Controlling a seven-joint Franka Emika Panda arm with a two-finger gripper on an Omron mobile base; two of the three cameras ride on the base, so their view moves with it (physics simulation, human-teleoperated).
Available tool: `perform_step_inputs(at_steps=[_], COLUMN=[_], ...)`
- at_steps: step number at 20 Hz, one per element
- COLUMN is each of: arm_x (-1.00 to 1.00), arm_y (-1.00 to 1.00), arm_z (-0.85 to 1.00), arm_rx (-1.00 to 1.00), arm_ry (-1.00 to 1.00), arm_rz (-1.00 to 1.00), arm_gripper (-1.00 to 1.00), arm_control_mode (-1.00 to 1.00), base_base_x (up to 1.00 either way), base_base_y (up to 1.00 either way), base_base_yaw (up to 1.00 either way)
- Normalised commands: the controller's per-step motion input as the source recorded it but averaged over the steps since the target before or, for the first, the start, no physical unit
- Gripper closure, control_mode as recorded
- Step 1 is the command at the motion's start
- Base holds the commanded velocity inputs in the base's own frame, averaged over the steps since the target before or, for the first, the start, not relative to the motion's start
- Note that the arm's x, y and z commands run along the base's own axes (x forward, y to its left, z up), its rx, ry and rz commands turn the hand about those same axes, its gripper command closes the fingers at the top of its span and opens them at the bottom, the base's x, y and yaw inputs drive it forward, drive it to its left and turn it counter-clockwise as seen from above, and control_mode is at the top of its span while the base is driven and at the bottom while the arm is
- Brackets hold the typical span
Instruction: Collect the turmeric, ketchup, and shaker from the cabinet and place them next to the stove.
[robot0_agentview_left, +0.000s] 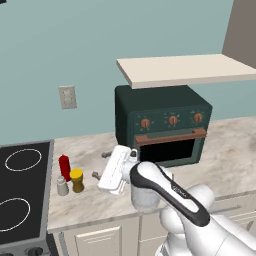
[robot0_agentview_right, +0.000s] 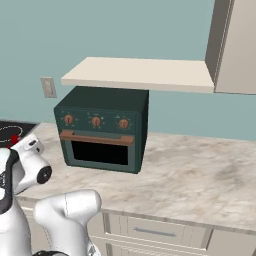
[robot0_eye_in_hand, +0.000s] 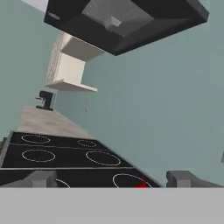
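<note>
All three items stand together on the desk (robot0_agentview_left: 150, 170) just beside the stove (robot0_agentview_left: 22, 195): the ketchup (robot0_agentview_left: 64, 167) at the back, the shaker (robot0_agentview_left: 62, 186) in front of it nearest the cooktop's edge, and the turmeric (robot0_agentview_left: 76, 180) just to the shaker's right. The cabinet (robot0_agentview_left: 190, 69) shelf above the dark green toaster oven (robot0_agentview_left: 162, 127) carries nothing that the pictures show, so by my reading the collecting and placing are done and little is left beyond drawing the arm clear. The tool (robot0_agentview_left: 98, 165) hangs near the trio on their right, apart from the turmeric, and touches none of them. In the hand view its two dark fingertips (robot0_eye_in_hand: 41, 179) stand far apart at the bottom with nothing between them, looking across the black cooktop with a sliver of red at the lower edge; the tool is released and spread wide, holding nothing.
</note>
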Motion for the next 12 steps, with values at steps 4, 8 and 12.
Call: perform_step_inputs(at_steps=[4, 8, 12], arm_x=[-0.36, -0.3, -0.25], arm_y=[-0.14, -0.18, -0.19], arm_z=[0.98, 1.0, 1.0], arm_rx=[0.0, 0.0, 0.0], arm_ry=[0.0, 0.0, 0.0], arm_rz=[-0.2, -0.19, -0.18], arm_gripper=[-1.0, -1.0, -1.0], arm_control_mode=[-1.0, -1.0, -1.0], base_base_x=[0.0, 0.0, 0.0], base_base_y=[0.0, 0.0, 0.0], base_base_yaw=[0.0, 0.0, 0.0])
